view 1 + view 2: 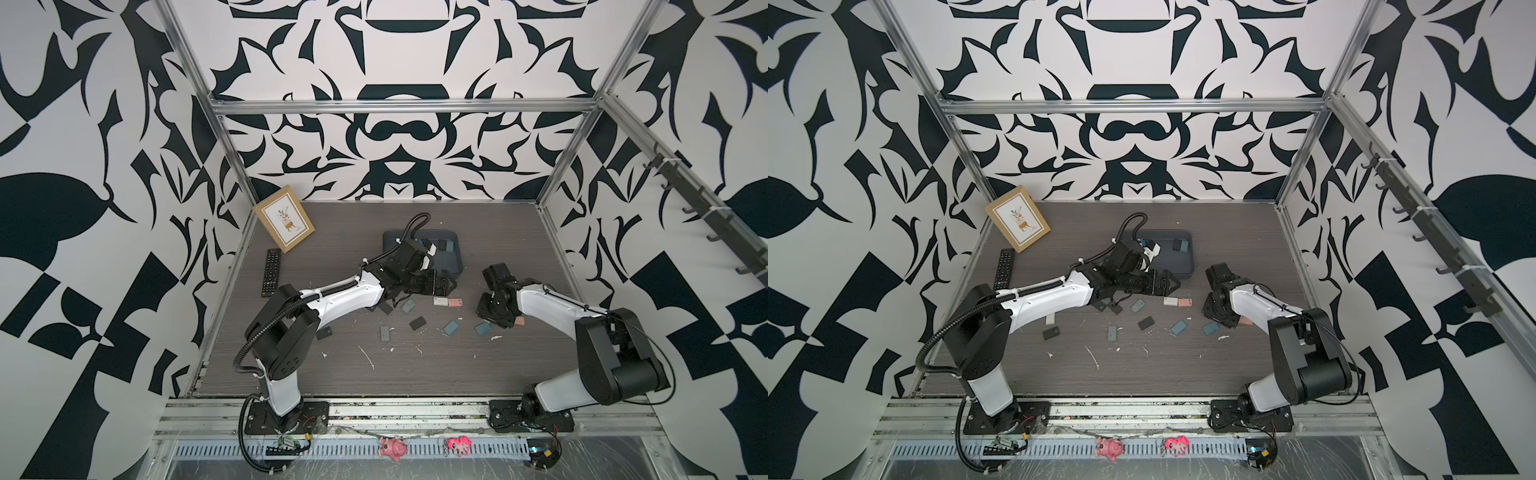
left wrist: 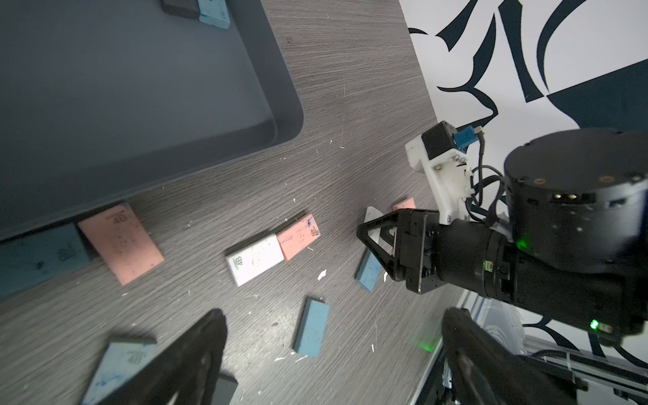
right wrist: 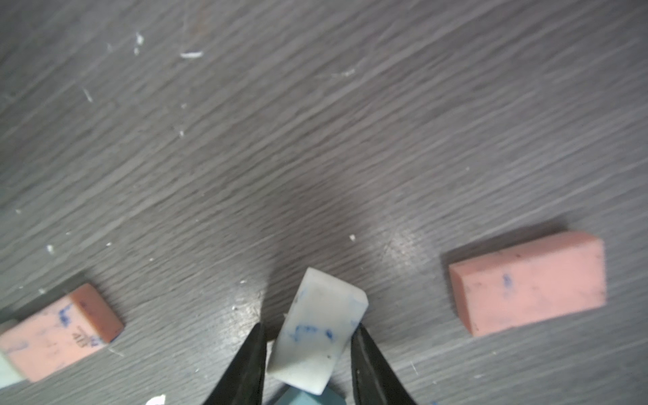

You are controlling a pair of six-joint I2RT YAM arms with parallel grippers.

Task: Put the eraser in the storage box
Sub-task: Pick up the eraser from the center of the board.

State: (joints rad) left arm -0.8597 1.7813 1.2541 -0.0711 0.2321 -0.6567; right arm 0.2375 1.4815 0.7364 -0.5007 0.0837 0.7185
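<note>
Grey wood-grain surface (image 1: 415, 374) with two robot arms, loose erasers and a dark grey storage box (image 1: 457, 266).
In both top views the left pincer (image 1: 446, 284) is spread wide and empty, with the storage box just beside it. The right pincer (image 1: 484, 309) points down at the surface, apart from the left one, and its tips are hidden. In the left wrist view, the left pincer's spread jaws frame a blue eraser (image 2: 312, 326) lying flat. Beyond them the right pincer pinches a white eraser (image 2: 371, 214), tilted up on edge, outside the storage box and apart from it. In the right wrist view, the white eraser sits between the two black fingers (image 3: 371, 357), which are against its sides. A plain pink eraser (image 3: 529, 284) lies apart on one side of the pincer and a printed pink eraser (image 3: 59, 336) on the other.
</note>
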